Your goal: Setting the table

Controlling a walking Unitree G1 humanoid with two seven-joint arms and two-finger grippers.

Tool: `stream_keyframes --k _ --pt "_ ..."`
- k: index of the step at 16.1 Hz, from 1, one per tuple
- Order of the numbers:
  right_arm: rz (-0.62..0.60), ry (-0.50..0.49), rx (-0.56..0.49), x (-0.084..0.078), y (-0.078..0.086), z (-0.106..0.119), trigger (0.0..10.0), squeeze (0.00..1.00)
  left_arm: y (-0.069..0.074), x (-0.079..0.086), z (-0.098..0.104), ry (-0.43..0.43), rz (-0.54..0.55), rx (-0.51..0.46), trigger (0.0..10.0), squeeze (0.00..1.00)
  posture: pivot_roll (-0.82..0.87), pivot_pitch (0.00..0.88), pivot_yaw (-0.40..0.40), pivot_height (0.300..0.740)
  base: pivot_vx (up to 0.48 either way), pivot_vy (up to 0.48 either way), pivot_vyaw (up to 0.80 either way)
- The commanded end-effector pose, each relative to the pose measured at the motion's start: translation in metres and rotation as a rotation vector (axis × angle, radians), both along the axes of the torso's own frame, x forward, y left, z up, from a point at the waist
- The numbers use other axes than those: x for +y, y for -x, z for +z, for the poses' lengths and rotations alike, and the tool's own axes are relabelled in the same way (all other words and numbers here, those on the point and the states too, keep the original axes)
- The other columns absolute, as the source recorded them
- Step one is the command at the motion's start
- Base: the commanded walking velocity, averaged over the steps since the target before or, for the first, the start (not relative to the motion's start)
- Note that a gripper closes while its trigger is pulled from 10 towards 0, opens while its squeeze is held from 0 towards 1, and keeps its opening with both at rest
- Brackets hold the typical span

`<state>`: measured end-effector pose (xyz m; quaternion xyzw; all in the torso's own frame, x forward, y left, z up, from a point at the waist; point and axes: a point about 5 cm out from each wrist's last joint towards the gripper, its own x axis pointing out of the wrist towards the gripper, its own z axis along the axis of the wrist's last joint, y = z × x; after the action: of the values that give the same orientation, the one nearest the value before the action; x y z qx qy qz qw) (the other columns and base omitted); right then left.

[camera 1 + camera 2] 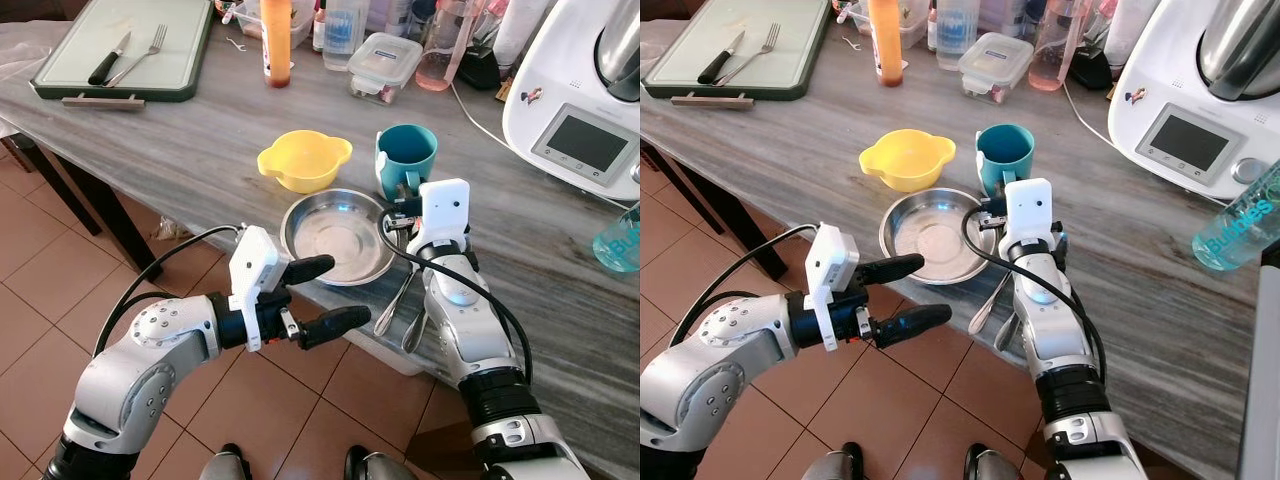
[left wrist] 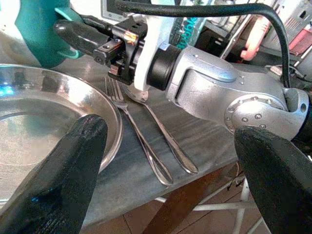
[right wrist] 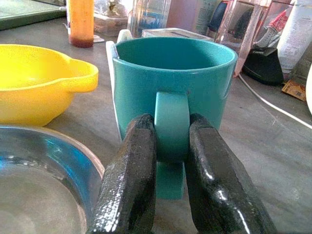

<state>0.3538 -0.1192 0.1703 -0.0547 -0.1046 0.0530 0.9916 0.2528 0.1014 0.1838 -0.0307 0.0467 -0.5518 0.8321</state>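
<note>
Looking thru the right wrist view, you get what the head views hide: right gripper (image 3: 170,161) fingers clamped on the handle of the teal mug (image 3: 173,92), which stands upright on the table (image 1: 180,150). Mug interior is partly visible from there. Head views show the mug just behind the steel plate (image 1: 335,238), w/ the yellow bowl (image 1: 303,160) to the mug's left, both apparently empty. Left wrist view picks up a fork (image 2: 139,134) and spoon (image 2: 165,134) lying just right of the plate. Left gripper (image 1: 318,296) hovers at the plate's near-left rim, fingers apart, holding nothing.
</note>
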Motion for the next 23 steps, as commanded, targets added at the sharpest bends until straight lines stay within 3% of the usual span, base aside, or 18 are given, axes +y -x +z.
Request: stream_keyframes --k 1,10,11,12,23 --pt "-0.002 -0.015 -0.004 -0.002 0.002 -0.001 10.0 0.00 0.003 -0.002 0.000 -0.009 -0.017 -0.008 10.0 0.00 0.20 0.237 -0.069 0.740 0.000 0.000 0.00" --pt "-0.002 -0.042 0.019 0.005 0.010 -0.008 10.0 0.00 0.001 -0.003 -0.004 -0.016 -0.019 -0.005 10.0 0.00 0.19 0.234 -0.066 0.740 0.000 0.000 0.00" --pt "-0.002 -0.043 0.019 0.005 0.011 -0.008 10.0 0.63 0.001 -0.004 -0.004 -0.015 -0.019 -0.006 10.0 0.00 0.19 0.234 -0.066 0.740 0.000 0.000 0.00" --pt "-0.005 -0.043 0.021 0.005 0.011 -0.008 10.0 1.00 0.001 -0.004 -0.004 -0.015 -0.019 -0.006 10.0 0.00 0.19 0.235 -0.066 0.740 0.000 0.000 0.00" --pt "-0.010 -0.045 -0.004 0.004 0.010 0.002 10.0 1.00 0.003 -0.006 -0.005 -0.019 -0.019 -0.007 10.0 0.00 0.19 0.232 -0.064 0.740 0.000 0.000 0.00"
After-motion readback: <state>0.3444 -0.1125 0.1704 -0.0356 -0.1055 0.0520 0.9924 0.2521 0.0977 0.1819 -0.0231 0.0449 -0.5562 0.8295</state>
